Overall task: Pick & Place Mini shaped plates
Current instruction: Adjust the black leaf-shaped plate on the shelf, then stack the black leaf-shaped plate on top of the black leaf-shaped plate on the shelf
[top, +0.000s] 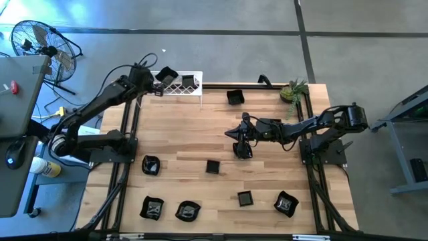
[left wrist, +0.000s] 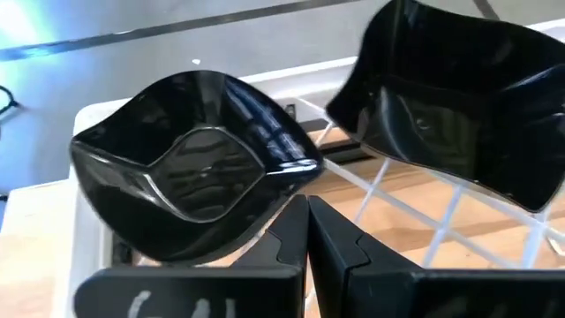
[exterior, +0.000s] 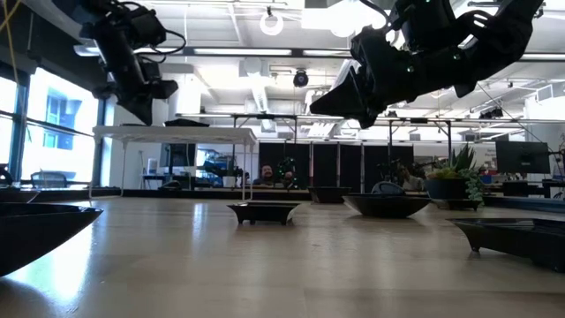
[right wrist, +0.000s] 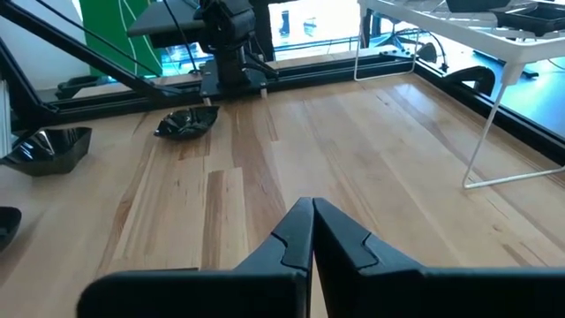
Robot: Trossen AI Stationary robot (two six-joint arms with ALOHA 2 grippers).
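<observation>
Several glossy black mini plates lie on the wooden table, among them a square one point(top: 212, 167) and a wavy one point(top: 151, 165). At the far left stands a white wire rack point(top: 195, 94). Two plates sit in it. A third, wavy-rimmed plate point(left wrist: 194, 168) is over its left end point(top: 166, 75). My left gripper point(left wrist: 307, 205) is shut, its tips right at this plate's near rim. My right gripper point(top: 234, 132) hovers shut over mid-table point(right wrist: 311, 205), holding nothing, beside a plate point(top: 242, 150). My left gripper's shut fingertips point(left wrist: 300, 216) stand at the near rim point(left wrist: 284, 190) of the wavy-rimmed plate, coming at it slanting down from the table's left. No part of the rim shows between the fingers. I cannot tell whether they touch it.
A small green potted plant point(top: 294, 90) stands at the far right corner. One more plate point(top: 234, 97) lies near the far edge, and several lie along the near edge point(top: 188, 211). Black frame rails point(top: 124, 167) run along the table's sides. Bare wood lies between rack and right gripper.
</observation>
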